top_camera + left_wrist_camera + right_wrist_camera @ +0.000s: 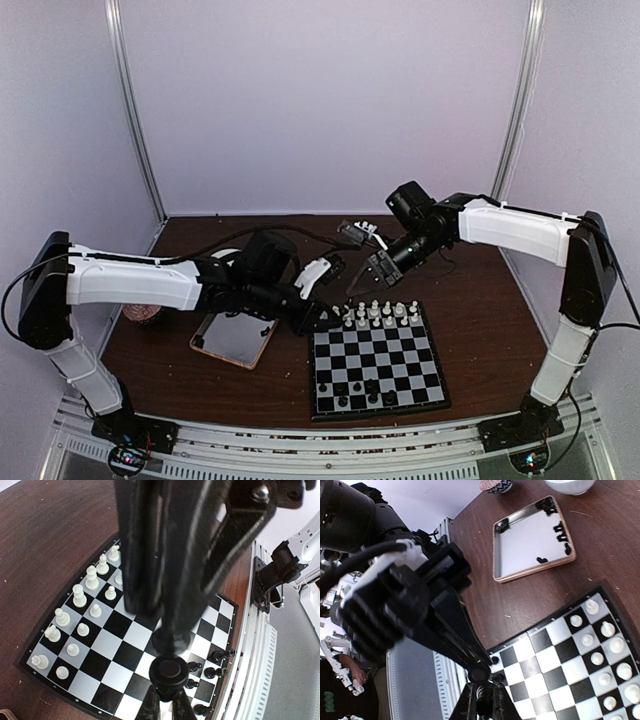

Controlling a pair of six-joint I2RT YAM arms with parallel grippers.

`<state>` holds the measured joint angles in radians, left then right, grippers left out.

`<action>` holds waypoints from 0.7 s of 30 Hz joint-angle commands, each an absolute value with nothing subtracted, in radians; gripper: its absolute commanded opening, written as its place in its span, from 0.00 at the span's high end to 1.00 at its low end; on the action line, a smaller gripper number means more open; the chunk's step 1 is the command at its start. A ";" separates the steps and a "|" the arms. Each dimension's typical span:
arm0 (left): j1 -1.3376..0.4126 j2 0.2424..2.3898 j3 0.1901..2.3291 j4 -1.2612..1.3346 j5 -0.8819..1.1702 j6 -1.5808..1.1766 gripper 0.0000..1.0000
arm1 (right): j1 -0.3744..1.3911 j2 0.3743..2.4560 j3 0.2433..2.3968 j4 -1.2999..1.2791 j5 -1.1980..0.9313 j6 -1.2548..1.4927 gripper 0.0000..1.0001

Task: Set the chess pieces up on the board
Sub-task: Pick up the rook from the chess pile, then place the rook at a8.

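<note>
Two robot arms are reaching in from either side over a dark brown table (480,300) and meeting tip to tip just above the far left corner of the board (400,365), a flat chessboard of black and light-grey squares that is lying in front of the arms. The left gripper (167,694) is coming at that corner from the board's left side. Its fingers are pressing tightly together on a small glossy black piece (170,672) held in the air over the board. The right gripper (482,691) is angling down from beyond the board's far edge. Its fingers are also drawn together, and they appear to be pinching the other end of the same piece. The grippers are almost touching. White pieces (380,315) are standing upright in two rows along the board's far edge. Several black pieces on the board (355,390) are standing on the two rows nearest the arm bases, mostly toward the left half. The middle rows of the board are showing only squares. Just to the left of the board, a shallow square tray (535,570) with a wooden rim is lying flat. A few loose black pieces (560,530) are sitting along its edges, some of them close together.
</note>
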<state>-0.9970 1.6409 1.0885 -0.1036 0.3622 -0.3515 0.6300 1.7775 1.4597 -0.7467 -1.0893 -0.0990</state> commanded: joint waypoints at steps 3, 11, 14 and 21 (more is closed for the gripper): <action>-1.002 1.638 1.075 -0.088 0.325 -0.348 1.00 | 0.538 1.546 1.290 -0.794 -0.831 -0.337 0.95; -0.988 1.656 1.070 -0.053 0.321 -0.367 1.00 | 0.538 1.270 0.918 -0.765 -0.605 -0.555 0.95; -0.970 1.658 1.076 -0.059 0.309 -0.360 1.00 | 0.540 1.222 0.848 -0.748 -0.580 -0.587 0.94; -0.929 1.644 1.095 -0.086 0.305 -0.341 1.00 | 0.599 1.167 0.774 -0.795 -0.535 -0.732 0.94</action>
